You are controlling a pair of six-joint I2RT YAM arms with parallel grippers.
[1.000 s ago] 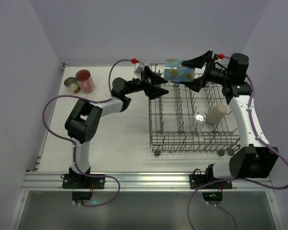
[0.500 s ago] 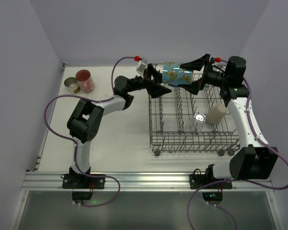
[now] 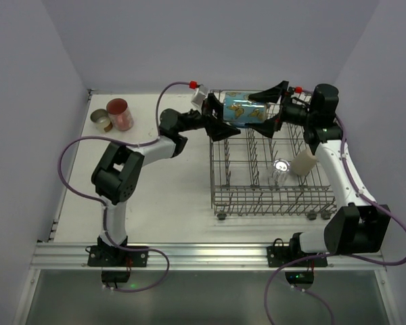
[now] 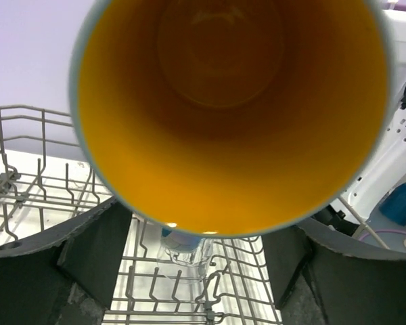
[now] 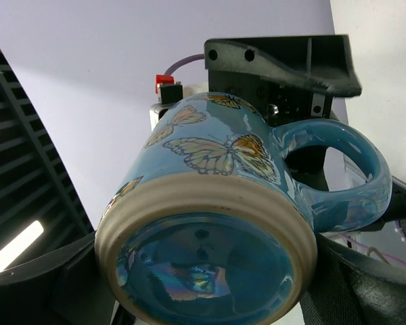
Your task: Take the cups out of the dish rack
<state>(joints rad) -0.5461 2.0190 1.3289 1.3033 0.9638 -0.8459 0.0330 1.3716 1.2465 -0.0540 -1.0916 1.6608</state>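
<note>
My right gripper (image 3: 264,108) is shut on the blue patterned mug (image 3: 240,108) and holds it on its side above the far left corner of the dish rack (image 3: 257,196). The right wrist view shows the mug's base (image 5: 203,264). My left gripper (image 3: 220,116) is open, with its fingers on either side of the mug's mouth. The mug's orange inside (image 4: 230,115) fills the left wrist view. A clear glass tumbler (image 3: 281,169) and a plain beige cup (image 3: 306,161) stand in the rack. The pink patterned mug (image 3: 120,114) and a tan cup (image 3: 101,120) stand on the table at far left.
The rack's upright tines (image 4: 162,271) and the tumbler (image 4: 183,247) lie below the left gripper. The table's back wall is close behind both grippers. The white table (image 3: 169,196) stretches between the left arm and the rack.
My right gripper has carried the blue mug to the left, toward the left gripper. The left gripper's fingers now straddle the mug's mouth.
</note>
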